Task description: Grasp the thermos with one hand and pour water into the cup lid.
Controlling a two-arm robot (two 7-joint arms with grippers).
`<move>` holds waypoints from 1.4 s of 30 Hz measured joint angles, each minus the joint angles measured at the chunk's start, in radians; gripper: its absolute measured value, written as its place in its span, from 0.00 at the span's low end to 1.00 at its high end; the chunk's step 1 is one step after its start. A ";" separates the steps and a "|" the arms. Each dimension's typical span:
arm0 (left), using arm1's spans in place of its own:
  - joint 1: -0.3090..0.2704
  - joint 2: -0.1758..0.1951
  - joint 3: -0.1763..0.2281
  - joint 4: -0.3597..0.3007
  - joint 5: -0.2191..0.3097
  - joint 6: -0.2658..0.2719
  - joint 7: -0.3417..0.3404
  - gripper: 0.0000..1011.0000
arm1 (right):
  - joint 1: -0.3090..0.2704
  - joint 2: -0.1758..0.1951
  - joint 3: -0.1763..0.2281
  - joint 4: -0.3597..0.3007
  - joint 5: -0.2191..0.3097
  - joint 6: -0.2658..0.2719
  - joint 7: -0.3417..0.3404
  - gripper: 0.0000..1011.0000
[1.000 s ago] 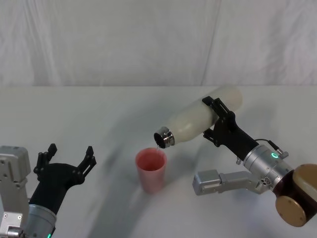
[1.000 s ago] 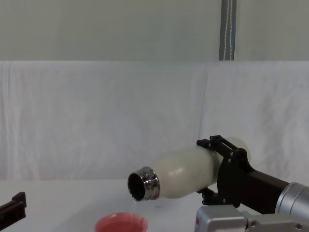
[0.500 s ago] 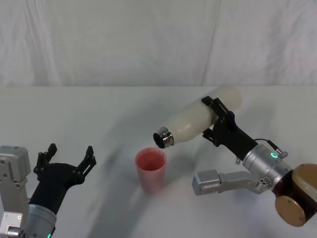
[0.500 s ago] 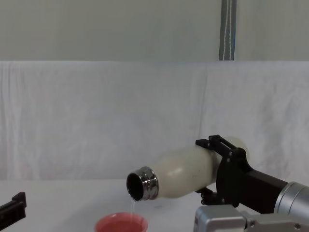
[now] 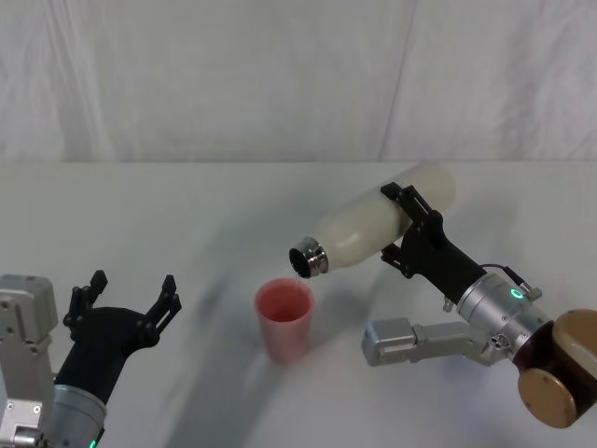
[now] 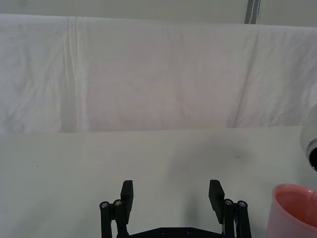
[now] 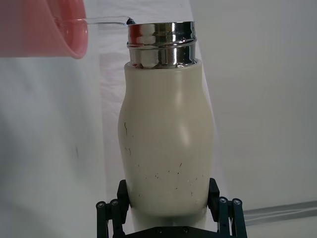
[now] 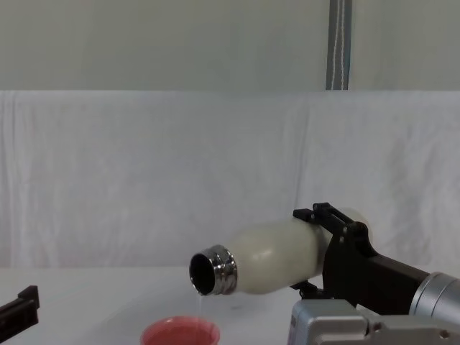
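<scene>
Right gripper (image 5: 408,227) clamped on the thermos (image 5: 373,225), tilted neck-down just above the cup lid; thin water stream (image 7: 101,21) runs from the neck into it. Left gripper (image 5: 126,299) well left of the cup lid, fingers spread, holding nothing; cup lid upright on the table (image 5: 187,205).

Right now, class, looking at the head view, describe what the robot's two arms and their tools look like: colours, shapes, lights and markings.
Both tools are matte black with jaw-like, notched fingers. The right tool sits on a silver-grey cylindrical wrist bearing a green ring light, followed by a dark brown joint with a tan round cap and a grey boxy module beside it. The left tool joins a black arm segment, with a light grey boxy housing alongside and small green lights lower down.
</scene>
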 joint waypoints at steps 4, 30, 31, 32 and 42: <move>0.000 0.000 0.000 0.000 0.000 0.000 0.000 0.99 | -0.008 -0.003 0.011 -0.007 0.021 -0.004 0.014 0.94; 0.000 0.000 0.000 0.000 0.000 0.000 0.000 0.99 | -0.090 -0.017 0.111 -0.107 0.194 -0.016 0.133 0.94; 0.000 0.000 0.000 0.000 0.000 0.000 0.000 0.99 | -0.098 -0.018 0.121 -0.117 0.208 -0.016 0.142 0.94; 0.000 0.000 0.000 0.000 0.000 0.000 0.000 0.99 | -0.098 -0.018 0.121 -0.117 0.208 -0.016 0.142 0.94; 0.000 0.000 0.000 0.000 0.000 0.000 0.000 0.99 | -0.169 -0.034 0.198 -0.203 0.348 0.008 0.244 0.94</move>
